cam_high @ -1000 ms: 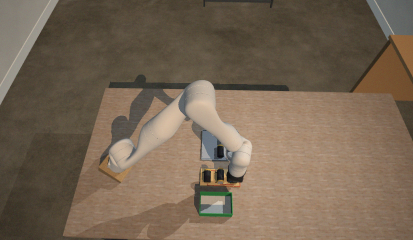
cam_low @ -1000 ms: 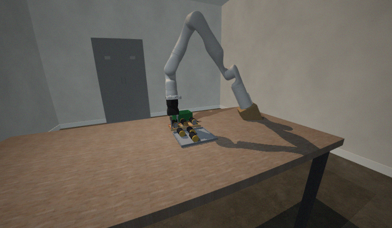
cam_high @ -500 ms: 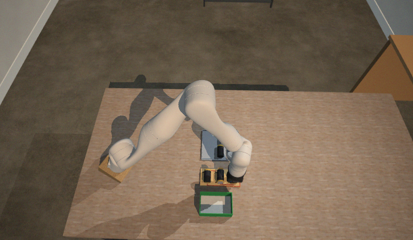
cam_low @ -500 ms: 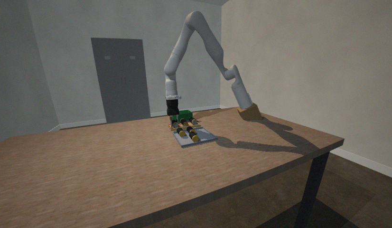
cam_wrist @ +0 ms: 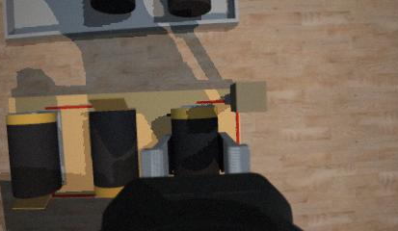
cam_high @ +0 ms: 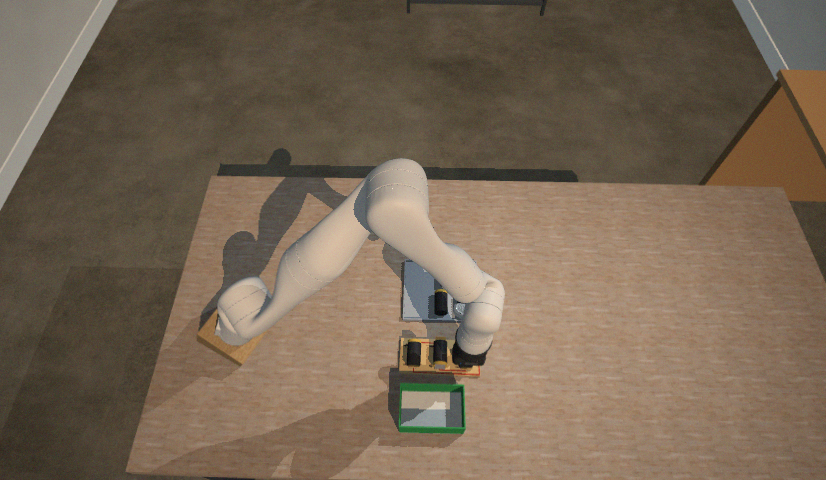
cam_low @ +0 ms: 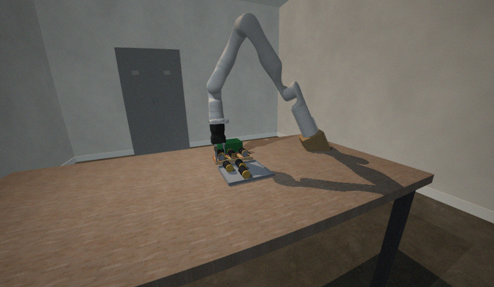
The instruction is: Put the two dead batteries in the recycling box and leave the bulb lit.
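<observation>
The holder (cam_high: 427, 358) (cam_wrist: 77, 159) bears three black batteries with yellow bands. The left battery (cam_high: 413, 352) (cam_wrist: 34, 159) and the right battery (cam_wrist: 195, 140) have their bands toward the tray; the middle battery (cam_high: 440, 350) (cam_wrist: 114, 149) has its band toward the box. My gripper (cam_wrist: 196, 146) (cam_low: 220, 152) is shut on the right battery, a pad against each side, at the holder. Three more batteries (cam_low: 228, 166) (cam_low: 240, 163) (cam_low: 244, 172) lie on the grey tray (cam_high: 416, 298) (cam_low: 260, 169) (cam_wrist: 138, 31). The green box (cam_high: 401, 411) (cam_low: 234, 144) stands upright, empty. I cannot make out the bulb or its light.
A pale square block (cam_wrist: 251, 96) sits at the holder's right end, on the tray side. The holder lies between the tray and the box, with narrow gaps. The middle battery is close beside my left finger. My forearm passes over the tray's right part in the top view.
</observation>
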`<state>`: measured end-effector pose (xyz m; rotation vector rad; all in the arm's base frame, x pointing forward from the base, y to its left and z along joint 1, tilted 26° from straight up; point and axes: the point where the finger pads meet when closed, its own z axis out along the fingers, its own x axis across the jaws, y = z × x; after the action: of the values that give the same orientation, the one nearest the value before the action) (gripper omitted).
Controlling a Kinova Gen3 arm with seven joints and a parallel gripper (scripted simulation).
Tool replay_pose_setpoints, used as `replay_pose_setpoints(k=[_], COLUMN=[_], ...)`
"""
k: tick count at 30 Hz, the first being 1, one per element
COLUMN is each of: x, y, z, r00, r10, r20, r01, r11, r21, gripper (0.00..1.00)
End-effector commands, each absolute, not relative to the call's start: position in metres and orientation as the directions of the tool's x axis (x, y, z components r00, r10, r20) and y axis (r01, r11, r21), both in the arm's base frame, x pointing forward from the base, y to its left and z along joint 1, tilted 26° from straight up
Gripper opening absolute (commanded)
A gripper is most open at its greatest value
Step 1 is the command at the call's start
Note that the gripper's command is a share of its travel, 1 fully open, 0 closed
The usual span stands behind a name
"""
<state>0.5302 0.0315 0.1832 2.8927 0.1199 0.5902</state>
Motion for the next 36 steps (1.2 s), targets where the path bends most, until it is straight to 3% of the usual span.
replay_pose_setpoints(k=[1, 26, 36], x=[0.528, 0.509, 0.489], y=[0.038, 0.045, 0.053], z=[0.197, 0.238, 0.283], r00=[0.913, 0.913, 0.913], r10=[0.121, 0.121, 0.121], r20=[0.390, 0.390, 0.390], r01=[0.048, 0.048, 0.048], r11=[-0.980, -0.980, -0.980], r21=[0.192, 0.192, 0.192], gripper=[0.57, 0.57, 0.57])
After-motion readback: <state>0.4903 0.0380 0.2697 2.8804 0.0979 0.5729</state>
